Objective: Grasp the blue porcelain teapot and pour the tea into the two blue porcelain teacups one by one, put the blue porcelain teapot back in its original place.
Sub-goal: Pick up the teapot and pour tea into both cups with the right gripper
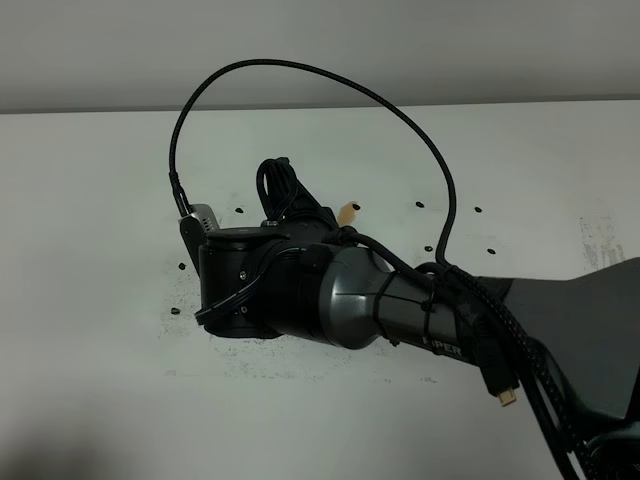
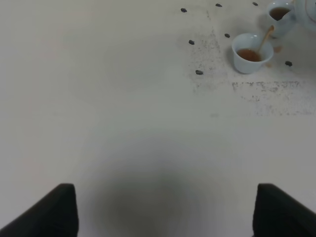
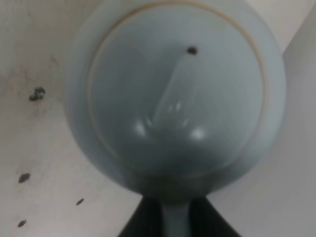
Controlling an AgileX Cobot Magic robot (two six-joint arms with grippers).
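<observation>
Reaching in from four o'clock, my right jaws clench the teapot point(image 3: 175, 98) by its handle, filling what looks like the second cup point(image 2: 245, 65). Left jaws hang released. Next: level it, then return it.

In my right end effector point(image 3: 174, 221) the teapot point(image 3: 173, 98), mid-tabletop point(image 2: 98, 98), one teacup point(image 2: 252, 52) just beside another teacup point(image 2: 280, 17), both by the teapot, tea in each

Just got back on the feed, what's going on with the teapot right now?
The right gripper is shut on the handle of the teapot and is pouring. A thin stream of tea runs into one cup, which is partly full. The other cup already holds tea. The left gripper hangs open over the table, off to the side of the cups, holding nothing.
</observation>
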